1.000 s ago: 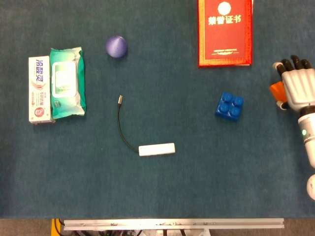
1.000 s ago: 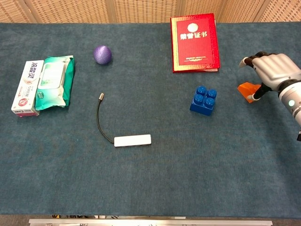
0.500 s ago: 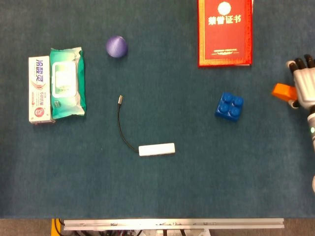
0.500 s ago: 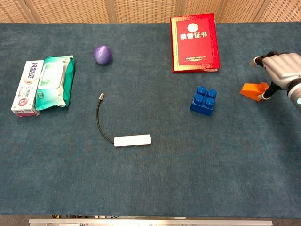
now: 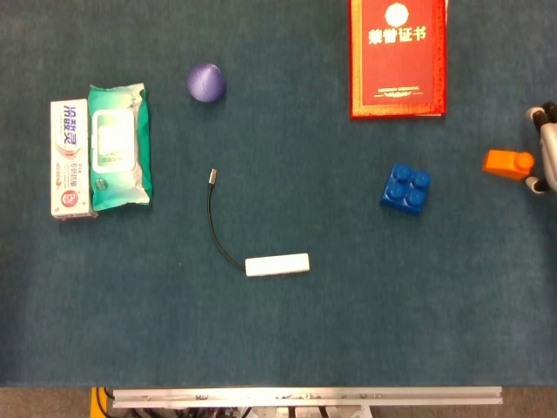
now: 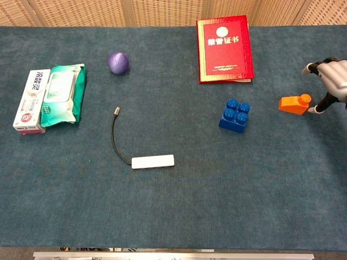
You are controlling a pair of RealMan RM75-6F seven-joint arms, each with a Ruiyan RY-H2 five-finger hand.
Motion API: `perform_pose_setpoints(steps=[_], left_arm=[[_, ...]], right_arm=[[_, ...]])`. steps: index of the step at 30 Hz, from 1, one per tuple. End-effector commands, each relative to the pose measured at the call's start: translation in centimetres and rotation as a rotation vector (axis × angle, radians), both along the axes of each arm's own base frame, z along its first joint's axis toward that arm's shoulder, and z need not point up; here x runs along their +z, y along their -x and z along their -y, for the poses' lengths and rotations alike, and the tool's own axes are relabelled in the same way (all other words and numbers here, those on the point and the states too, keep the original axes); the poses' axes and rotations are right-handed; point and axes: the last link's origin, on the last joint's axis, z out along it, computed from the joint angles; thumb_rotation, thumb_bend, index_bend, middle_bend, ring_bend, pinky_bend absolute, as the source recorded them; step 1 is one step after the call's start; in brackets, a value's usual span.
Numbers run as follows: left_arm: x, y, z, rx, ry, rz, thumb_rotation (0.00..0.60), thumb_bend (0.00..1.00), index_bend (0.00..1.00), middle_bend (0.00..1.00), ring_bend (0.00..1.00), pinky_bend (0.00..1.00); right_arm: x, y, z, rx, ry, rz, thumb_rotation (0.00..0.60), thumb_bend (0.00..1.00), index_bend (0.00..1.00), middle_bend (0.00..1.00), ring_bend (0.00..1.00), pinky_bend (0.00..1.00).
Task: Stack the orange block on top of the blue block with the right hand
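Orange plastic block (image 6: 294, 104) now sits loose on the counter (image 6: 217, 189); the right robot hand (image 6: 331, 84), fingers released, has withdrawn just beside it. Blue studded block (image 6: 235, 115) beyond remains uncovered, so stacking needs a fresh grasp.

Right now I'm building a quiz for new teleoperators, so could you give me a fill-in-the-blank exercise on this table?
1. The orange block lies on the table, to the ____ of the blue block in both views.
2. The ball is ____ in colour.
3. The wet wipes pack lies beside a ____ box.
4. The white adapter has a ____ cable.

Missing words: right; purple; toothpaste; black
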Motion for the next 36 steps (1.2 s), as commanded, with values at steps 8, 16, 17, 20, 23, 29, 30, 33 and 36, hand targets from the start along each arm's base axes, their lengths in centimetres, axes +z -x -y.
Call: perform_pose_setpoints(steps=[8, 16, 17, 20, 23, 29, 30, 33, 36], left_arm=[[0.1, -0.1, 0.1, -0.004, -0.001, 0.007, 0.6, 0.04, 0.51, 0.61, 0.49, 0.46], [0.1, -0.1, 0.1, -0.003, -0.001, 0.013, 0.6, 0.04, 0.51, 0.61, 0.49, 0.46], [0.1, -0.1, 0.1, -0.003, -0.001, 0.014, 0.6, 0.04, 0.51, 0.61, 0.49, 0.46], [0.1, -0.1, 0.1, -0.004, -0.002, 0.015, 0.6, 0.04, 0.51, 0.61, 0.49, 0.46], [0.2, -0.1, 0.1, -0.005, -0.002, 0.015, 0.6, 0.04, 0.51, 0.61, 0.49, 0.46], [0.2, -0.2, 0.1, -0.006, -0.002, 0.017, 0.6, 0.04, 0.51, 0.61, 0.49, 0.46], [0.2, -0.2, 0.1, -0.006, -0.002, 0.018, 0.6, 0.04, 0.51, 0.61, 0.49, 0.46], [0.2, -0.1, 0.1, -0.005, -0.002, 0.019, 0.6, 0.04, 0.51, 0.61, 0.49, 0.46], [0.2, -0.1, 0.1, -0.004, -0.003, 0.021, 0.6, 0.04, 0.51, 0.61, 0.49, 0.46]], right_arm=[[-0.4, -0.9, -1.0, -0.032, -0.003, 0.091, 0.6, 0.0, 0.33, 0.17, 0.08, 0.19], [-1.1, -1.1, -0.8, -0.097, 0.011, 0.105, 0.6, 0.02, 0.36, 0.17, 0.08, 0.19], [-1.2, -1.2, -0.8, -0.103, 0.009, 0.102, 0.6, 0.03, 0.36, 0.17, 0.08, 0.19], [-1.4, -1.2, -0.7, -0.121, 0.01, 0.093, 0.6, 0.08, 0.37, 0.17, 0.08, 0.19], [-1.5, -1.1, -0.6, -0.138, 0.012, 0.084, 0.6, 0.11, 0.38, 0.17, 0.08, 0.19], [-1.6, -1.1, -0.4, -0.153, 0.027, 0.072, 0.6, 0.12, 0.38, 0.17, 0.08, 0.19], [-1.6, -1.1, -0.4, -0.154, 0.027, 0.071, 0.6, 0.13, 0.38, 0.17, 0.08, 0.19], [-1.8, -1.1, -0.3, -0.156, 0.025, 0.073, 0.6, 0.17, 0.4, 0.17, 0.08, 0.19], [-2.0, -1.2, -0.2, -0.157, 0.021, 0.071, 0.6, 0.19, 0.41, 0.17, 0.08, 0.19]])
